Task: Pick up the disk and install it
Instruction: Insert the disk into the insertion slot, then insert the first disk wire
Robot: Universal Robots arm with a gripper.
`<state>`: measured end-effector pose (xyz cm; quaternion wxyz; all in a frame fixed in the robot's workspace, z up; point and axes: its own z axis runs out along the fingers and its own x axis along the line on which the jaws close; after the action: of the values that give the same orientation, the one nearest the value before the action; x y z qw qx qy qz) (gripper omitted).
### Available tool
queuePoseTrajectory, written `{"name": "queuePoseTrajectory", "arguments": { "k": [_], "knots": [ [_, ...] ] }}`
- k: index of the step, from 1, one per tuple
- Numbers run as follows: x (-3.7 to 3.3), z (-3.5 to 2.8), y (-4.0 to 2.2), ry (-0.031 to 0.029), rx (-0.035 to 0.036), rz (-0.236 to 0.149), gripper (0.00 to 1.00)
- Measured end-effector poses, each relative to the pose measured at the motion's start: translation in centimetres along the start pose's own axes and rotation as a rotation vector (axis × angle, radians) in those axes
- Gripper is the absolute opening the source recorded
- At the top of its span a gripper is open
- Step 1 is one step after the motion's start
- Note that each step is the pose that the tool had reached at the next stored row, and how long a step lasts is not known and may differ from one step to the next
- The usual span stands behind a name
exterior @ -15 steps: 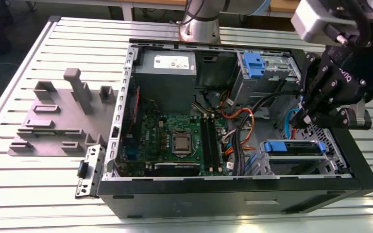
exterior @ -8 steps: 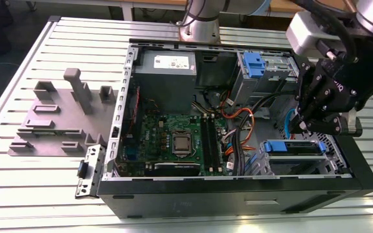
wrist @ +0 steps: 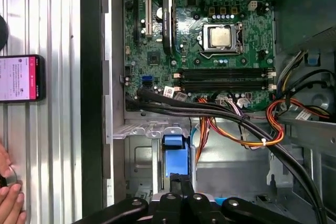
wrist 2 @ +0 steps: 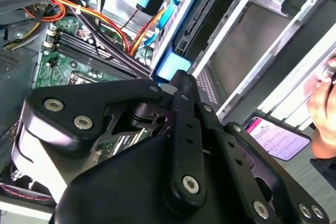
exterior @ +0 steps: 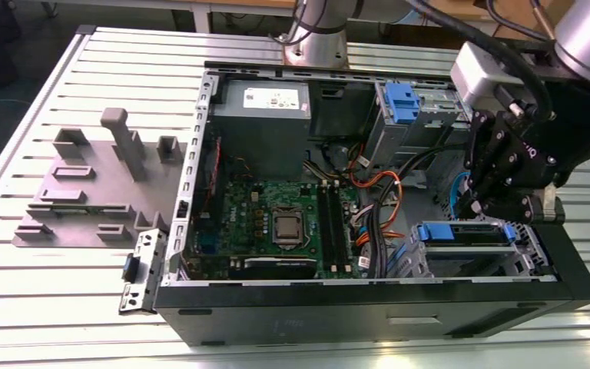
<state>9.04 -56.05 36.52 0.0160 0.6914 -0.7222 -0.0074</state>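
One drive, already down in the bay: the disk [exterior: 467, 234] lies flat in the drive cage [exterior: 525, 257] at about 4 o'clock of the open case [exterior: 377, 307] in the exterior view, with its blue bracket end facing the motherboard [exterior: 274, 223]

Gripper [exterior: 476, 209] is pointing straight down over it from 3 o'clock. In the first wrist view its fingers [wrist: 181, 184] are drawn together with nothing visible between them, and the tip is right at the blue bracket. My read is that it's acting as a narrow pusher to seat the drive, not gripping it. Can't tell if the drive is fully home

Case lies on its side with the panel off, so the bay is reachable from above. The orange and black cable bundle [wrist: 247, 129] runs just beside the cage, which probably explains the steep, tight approach

A second blue bracket [exterior: 402, 104] sits in the upper bay at 1 o'clock, well apart from the gripper. Power supply [exterior: 264, 108] is at 11 o'clock. The grey fixture [exterior: 90, 184] sits on the slatted table [exterior: 70, 307] at 9 o'clock, outside the case

A person's hand [wrist: 8, 198] and a phone [wrist: 21, 77] are on the table outside the case wall, out of the arm's way
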Motion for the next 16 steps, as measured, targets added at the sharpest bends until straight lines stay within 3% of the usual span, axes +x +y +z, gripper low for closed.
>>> {"name": "queuePoseTrajectory", "arguments": {
  "k": [2, 16],
  "knots": [
    [0.00, 0.32, -0.01, -0.0001, 0.0000, 0.000, 0.11],
    [-0.01, 0.44, -0.09, -0.0002, 0.0000, 0.000, 0.11]
  ]
}}
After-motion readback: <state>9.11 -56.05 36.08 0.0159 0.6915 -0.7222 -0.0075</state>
